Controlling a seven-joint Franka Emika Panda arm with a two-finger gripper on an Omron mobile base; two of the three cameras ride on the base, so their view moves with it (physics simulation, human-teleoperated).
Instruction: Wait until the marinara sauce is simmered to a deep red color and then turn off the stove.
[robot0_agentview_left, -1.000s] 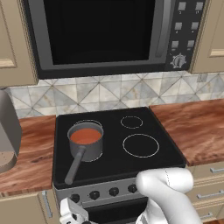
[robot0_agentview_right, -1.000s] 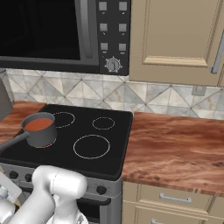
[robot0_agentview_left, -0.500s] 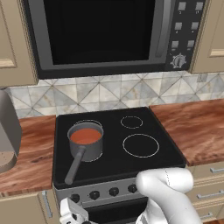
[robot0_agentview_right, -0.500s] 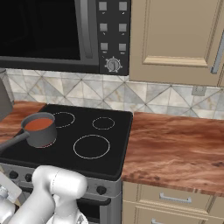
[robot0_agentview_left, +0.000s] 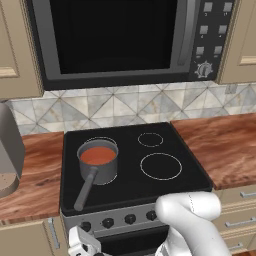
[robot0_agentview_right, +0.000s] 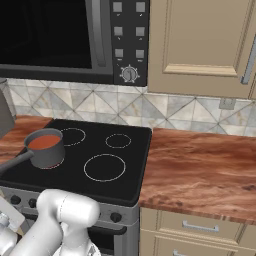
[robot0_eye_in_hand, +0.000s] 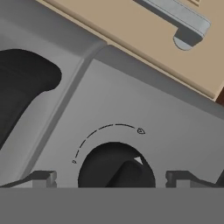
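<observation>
Clearly, we count one grey saucepan (robot0_agentview_left: 99, 166) on the stove (robot0_agentview_left: 170, 185), standing on the front left burner of the black glass cooktop. Its long handle (robot0_agentview_left: 85, 189) reaches toward the front panel. Inside it the marinara sauce (robot0_agentview_left: 97, 155) lies as a smooth, flat round disc of orange-red, filling the pan's width. From the right base view we see the same sauce (robot0_agentview_right: 44, 142) at the stove's left side.

We count three other white ring outlines on the glass: one partly behind the pan, one small at the rear right (robot0_agentview_left: 150, 139) and one large at the front right (robot0_agentview_left: 161, 166). Along the grey front panel we can make out four black knobs in the left base view; the white arm hides any others.

Above hangs one black-windowed microwave (robot0_agentview_left: 115, 40) with a button panel and a round dial. One wood-grain tabletop (robot0_agentview_right: 200, 172) flanks the stove on either side.

Our hand (robot0_eye_in_hand: 111, 179) is held close before one round black knob (robot0_eye_in_hand: 116, 166), with a grey fingertip on each side of it and apart from it, so the fingers stand open.
</observation>
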